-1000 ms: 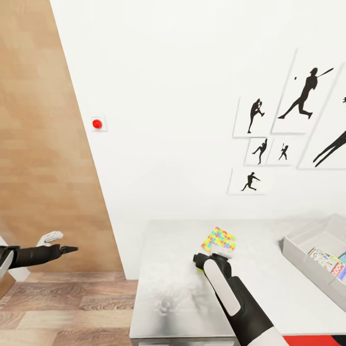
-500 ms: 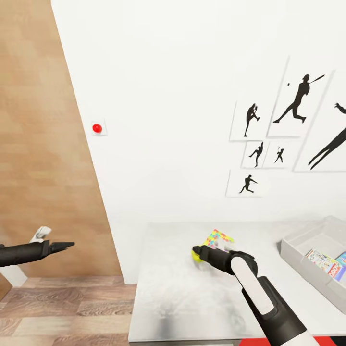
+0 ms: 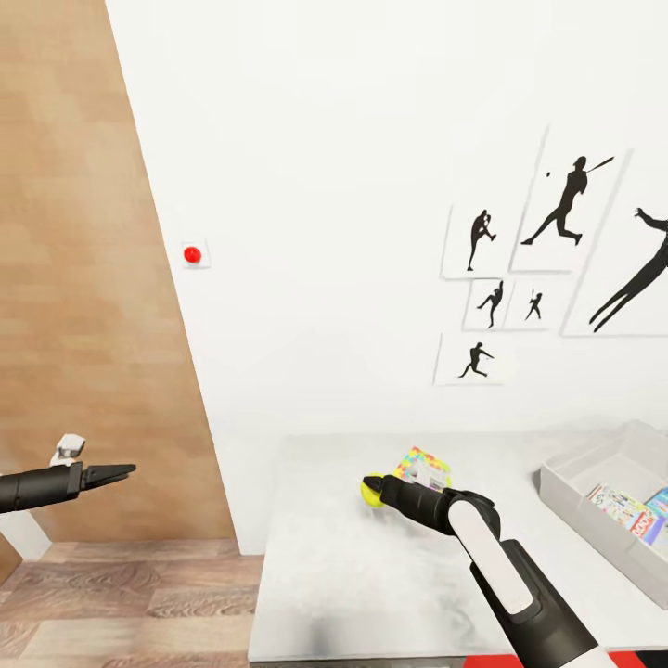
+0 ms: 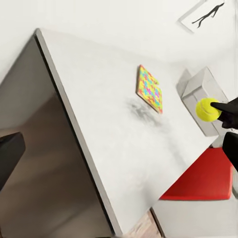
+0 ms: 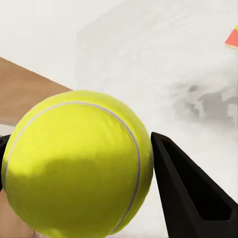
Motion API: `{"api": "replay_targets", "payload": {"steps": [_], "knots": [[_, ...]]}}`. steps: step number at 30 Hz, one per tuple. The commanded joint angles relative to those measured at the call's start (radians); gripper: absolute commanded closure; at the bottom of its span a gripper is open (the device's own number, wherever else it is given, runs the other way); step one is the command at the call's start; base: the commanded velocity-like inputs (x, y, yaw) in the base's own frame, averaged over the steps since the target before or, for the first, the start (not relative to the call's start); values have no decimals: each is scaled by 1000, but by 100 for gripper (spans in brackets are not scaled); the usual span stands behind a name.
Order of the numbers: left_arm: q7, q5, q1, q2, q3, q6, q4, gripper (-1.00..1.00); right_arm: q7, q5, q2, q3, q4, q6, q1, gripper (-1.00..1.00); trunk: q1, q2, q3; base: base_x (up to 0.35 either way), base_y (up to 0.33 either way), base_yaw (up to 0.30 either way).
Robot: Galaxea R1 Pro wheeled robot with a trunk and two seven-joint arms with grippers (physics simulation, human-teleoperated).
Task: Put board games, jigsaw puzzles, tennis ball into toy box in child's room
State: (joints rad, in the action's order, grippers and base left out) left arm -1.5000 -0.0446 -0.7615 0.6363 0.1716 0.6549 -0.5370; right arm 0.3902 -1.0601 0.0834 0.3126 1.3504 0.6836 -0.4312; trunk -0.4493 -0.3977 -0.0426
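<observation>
Where the wood-plank floor (image 3: 121,594) runs off past the near left corner of the table (image 3: 371,566), the left gripper (image 3: 119,473) hangs in open air, well clear of the edge, its fingers spread apart at the end of a level, outstretched arm. The grey tabletop beyond that edge lies bare as far as the tennis ball (image 3: 372,491), which the right gripper (image 3: 369,489) pinches above the surface, forearm angled up from the lower right and bent leftward at the wrist. Just behind it a jigsaw puzzle (image 3: 422,467) lies flat. Farther right sits the toy box (image 3: 594,473), game boxes (image 3: 631,511) inside. The right wrist view adds the ball's white seam (image 5: 136,163) and one dark finger (image 5: 188,198) against it; the left wrist view shows the puzzle's whole square, apart from the ball.
</observation>
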Motion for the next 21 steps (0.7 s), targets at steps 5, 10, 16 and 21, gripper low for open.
{"api": "replay_targets", "payload": {"steps": [5,10,16,21], "knots": [[-16,-2,-1,0,1,12,0,-100,9,-14,0,2,32,-1,10,100,-1,-2,6,-10,0,0],[-46,-2,-1,0,2,13,0,-100,9,-14,1,2,38,-1,15,100,-1,-2,14,-1,0,0],[-65,-1,-1,0,2,13,0,-100,9,-14,0,2,39,-2,17,100,-1,-2,23,0,0,0],[-65,-1,-1,0,2,12,0,-100,9,-13,0,2,39,-6,17,100,-1,-2,28,0,0,0]]}}
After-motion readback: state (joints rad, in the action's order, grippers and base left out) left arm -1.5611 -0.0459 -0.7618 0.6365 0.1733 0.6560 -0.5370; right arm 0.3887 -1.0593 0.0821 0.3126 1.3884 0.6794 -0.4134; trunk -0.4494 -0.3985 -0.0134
